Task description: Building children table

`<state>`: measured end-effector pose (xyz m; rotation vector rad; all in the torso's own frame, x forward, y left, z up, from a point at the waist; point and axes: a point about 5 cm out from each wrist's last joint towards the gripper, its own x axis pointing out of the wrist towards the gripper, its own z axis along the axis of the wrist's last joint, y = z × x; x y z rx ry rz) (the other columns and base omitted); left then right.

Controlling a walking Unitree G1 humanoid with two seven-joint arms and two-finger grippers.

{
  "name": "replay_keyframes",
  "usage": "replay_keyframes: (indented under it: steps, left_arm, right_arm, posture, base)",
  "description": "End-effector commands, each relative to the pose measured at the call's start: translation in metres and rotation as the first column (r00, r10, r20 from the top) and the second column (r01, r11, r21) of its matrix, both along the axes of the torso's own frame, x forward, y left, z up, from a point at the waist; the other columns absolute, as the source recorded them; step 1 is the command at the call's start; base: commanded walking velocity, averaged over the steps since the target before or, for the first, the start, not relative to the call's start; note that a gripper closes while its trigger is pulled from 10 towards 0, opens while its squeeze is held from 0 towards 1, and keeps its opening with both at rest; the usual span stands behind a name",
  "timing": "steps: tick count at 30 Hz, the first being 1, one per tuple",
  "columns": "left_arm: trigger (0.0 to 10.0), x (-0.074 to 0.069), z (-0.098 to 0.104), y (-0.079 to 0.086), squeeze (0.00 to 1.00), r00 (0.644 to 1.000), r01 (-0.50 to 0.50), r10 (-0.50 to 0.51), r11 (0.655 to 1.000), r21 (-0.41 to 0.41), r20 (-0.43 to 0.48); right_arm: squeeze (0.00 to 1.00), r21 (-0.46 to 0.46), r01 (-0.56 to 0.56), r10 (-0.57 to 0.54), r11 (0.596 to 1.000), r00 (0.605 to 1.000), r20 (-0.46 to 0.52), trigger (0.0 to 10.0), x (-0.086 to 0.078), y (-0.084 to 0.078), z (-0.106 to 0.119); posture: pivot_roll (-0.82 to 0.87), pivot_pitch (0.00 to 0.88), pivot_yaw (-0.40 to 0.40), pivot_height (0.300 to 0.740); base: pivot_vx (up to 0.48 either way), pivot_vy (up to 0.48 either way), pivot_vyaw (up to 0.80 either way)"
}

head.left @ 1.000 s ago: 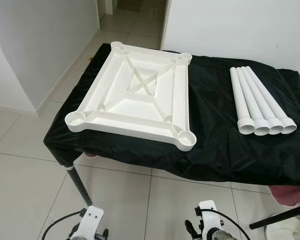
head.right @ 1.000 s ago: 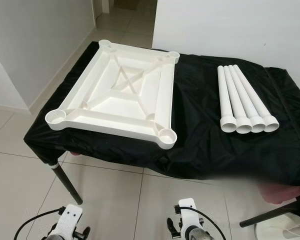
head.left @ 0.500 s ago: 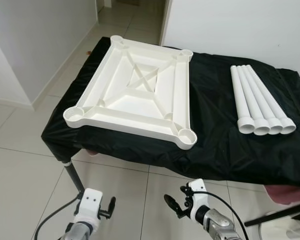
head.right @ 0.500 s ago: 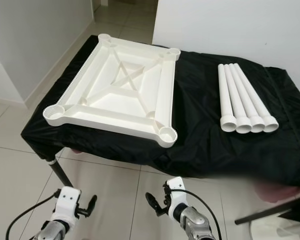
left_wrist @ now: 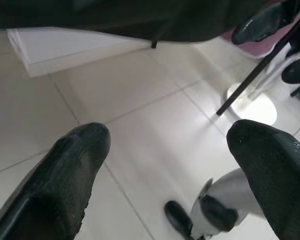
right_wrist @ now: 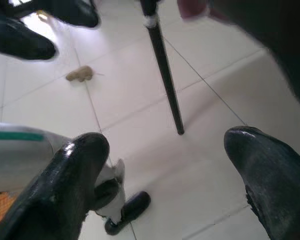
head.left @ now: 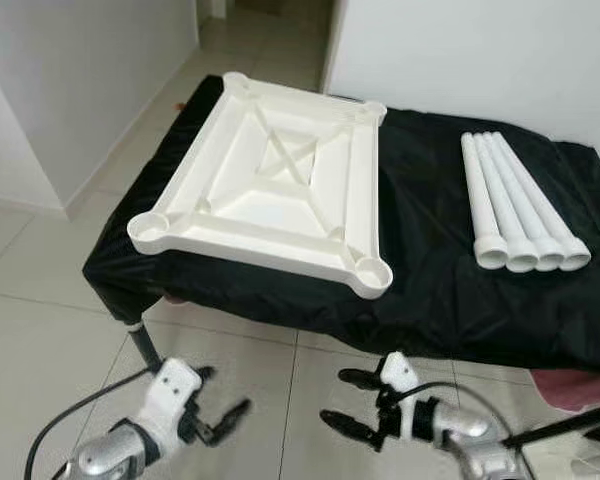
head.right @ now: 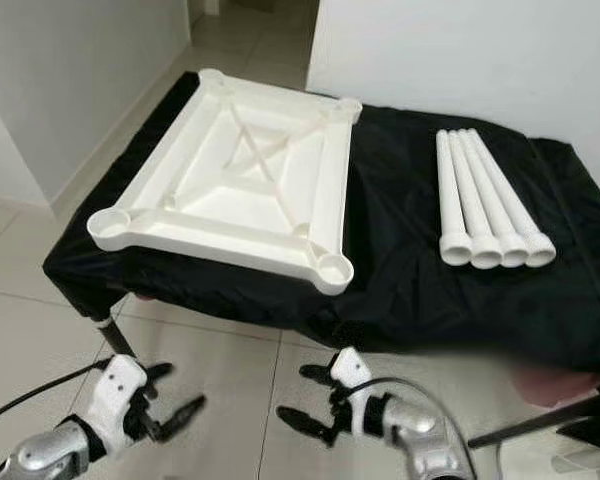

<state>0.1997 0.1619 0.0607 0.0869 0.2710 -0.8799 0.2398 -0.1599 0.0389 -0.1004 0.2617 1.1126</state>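
1. The counter (head.left: 450, 290) carries the upturned tabletop (head.left: 280, 190), with four legs (head.left: 520, 205) close together on our right.
2. We should lift one leg, then seat it squarely in a corner socket (head.left: 372, 271).
3. Left end effector (head.left: 212, 408) and right end effector (head.left: 348, 402) hang released, low over the floor (head.left: 40, 330); wrist views show a counter leg (right_wrist: 165, 75).

No text, label, brand, number or sign can be read anywhere in these pictures. The white tabletop (head.left: 270, 190), the 4 white legs (head.left: 525, 205) and the black cloth (head.left: 430, 280) over the worktop all show plain, unmarked surfaces.
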Motion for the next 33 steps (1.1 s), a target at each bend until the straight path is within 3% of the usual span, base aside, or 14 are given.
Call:
replay_keyframes:
  steps: [1, 6, 9, 12, 16, 18, 20, 22, 26, 28, 30, 31, 33]
  left_arm:
    - [10.0, -0.001, 0.014, 0.001, 0.0, 0.999, 0.052, -0.052, 0.998, -0.027, -0.007]
    - [10.0, 0.017, 0.056, 0.011, 0.0, 0.996, 0.052, -0.048, 0.997, -0.049, 0.074]
    - [10.0, 0.019, 0.063, 0.012, 0.0, 0.995, 0.05, -0.045, 0.997, -0.056, 0.088]
    - [10.0, 0.03, 0.082, 0.013, 0.0, 0.993, 0.026, -0.014, 0.995, -0.092, 0.121]
    - [10.0, 0.04, 0.092, 0.015, 0.0, 0.985, -0.015, 0.033, 0.994, -0.108, 0.17]
    - [10.0, 0.053, 0.099, 0.018, 0.0, 0.973, -0.091, 0.117, 0.987, -0.134, 0.2]
    - [10.0, 0.053, 0.099, 0.018, 0.0, 0.973, -0.091, 0.117, 0.987, -0.134, 0.2]
    - [10.0, 0.068, 0.104, 0.021, 0.0, 0.957, -0.187, 0.221, 0.965, -0.185, 0.188]
    - [10.0, 0.085, 0.11, 0.016, 0.0, 0.915, -0.311, 0.36, 0.917, -0.25, 0.183]
    - [10.0, 0.085, 0.11, 0.016, 0.0, 0.915, -0.311, 0.36, 0.917, -0.25, 0.183]
    - [10.0, 0.092, 0.11, 0.013, 0.0, 0.896, -0.37, 0.418, 0.888, -0.273, 0.147]
    - [10.0, 0.092, 0.11, 0.013, 0.0, 0.896, -0.37, 0.418, 0.888, -0.273, 0.147]
    - [10.0, 0.1, 0.113, 0.011, 0.0, 0.87, -0.415, 0.475, 0.851, -0.323, 0.134]
  right_arm:
    - [0.0, 0.023, -0.037, 0.037, 0.999, 0.999, 0.001, 10.0, 0.001, -0.002, 0.012]
    - [0.0, 0.093, -0.067, 0.057, 0.993, 0.992, 0.114, 10.0, 0.023, -0.003, 0.057]
    - [0.0, 0.101, -0.074, 0.06, 0.992, 0.989, 0.135, 10.0, 0.025, -0.002, 0.064]
    - [0.0, 0.148, -0.026, -0.006, 0.989, 0.977, 0.212, 10.0, 0.037, -0.001, 0.084]
    - [0.0, 0.215, 0.041, -0.092, 0.976, 0.969, 0.231, 10.0, 0.047, 0.001, 0.097]
    - [0.0, 0.277, 0.144, -0.212, 0.95, 0.949, 0.235, 10.0, 0.059, 0.0, 0.107]
    - [0.0, 0.277, 0.144, -0.212, 0.95, 0.949, 0.235, 10.0, 0.059, 0.0, 0.107]
    - [0.0, 0.357, 0.285, -0.377, 0.889, 0.9, 0.22, 10.0, 0.073, 0.0, 0.119]
    - [0.0, 0.456, 0.479, -0.592, 0.75, 0.794, 0.139, 10.0, 0.088, 0.002, 0.127]
    - [0.0, 0.456, 0.479, -0.592, 0.75, 0.794, 0.139, 10.0, 0.088, 0.002, 0.127]
    - [0.0, 0.505, 0.534, -0.64, 0.678, 0.767, 0.048, 10.0, 0.09, 0.006, 0.126]
    - [0.0, 0.505, 0.534, -0.64, 0.678, 0.767, 0.048, 10.0, 0.09, 0.006, 0.126]
    - [0.0, 0.511, 0.596, -0.7, 0.619, 0.714, 0.016, 10.0, 0.091, 0.01, 0.126]
  posture:
    - [0.08, 0.064, -0.086, 0.74]
    - [0.08, 0.05, -0.081, 0.74]
    - [0.08, 0.05, -0.081, 0.74]
    - [0.09, 0.041, -0.079, 0.74]
    - [0.09, 0.038, -0.077, 0.74]
    - [0.09, 0.036, -0.078, 0.74]
    - [0.09, 0.036, -0.078, 0.74]
    - [0.08, 0.039, -0.073, 0.74]
    - [0.07, 0.04, -0.058, 0.74]
    - [0.07, 0.04, -0.058, 0.74]
    - [0.07, 0.037, -0.053, 0.74]
    - [0.07, 0.037, -0.053, 0.74]
    - [0.07, 0.034, -0.042, 0.74]
  base:
    - [0.0, 0.0, 0.0]
    - [0.0, 0.0, 0.0]
    - [0.0, 0.0, 0.0]
    - [0.0, 0.0, 0.0]
    - [0.0, 0.0, 0.0]
    - [0.0, 0.0, 0.0]
    - [0.0, 0.0, 0.0]
    - [0.0, 0.0, 0.0]
    - [0.0, 0.0, 0.0]
    - [0.0, 0.0, 0.0]
    - [0.0, 0.0, 0.0]
    - [0.0, 0.0, 0.0]
    - [0.0, 0.0, 0.0]
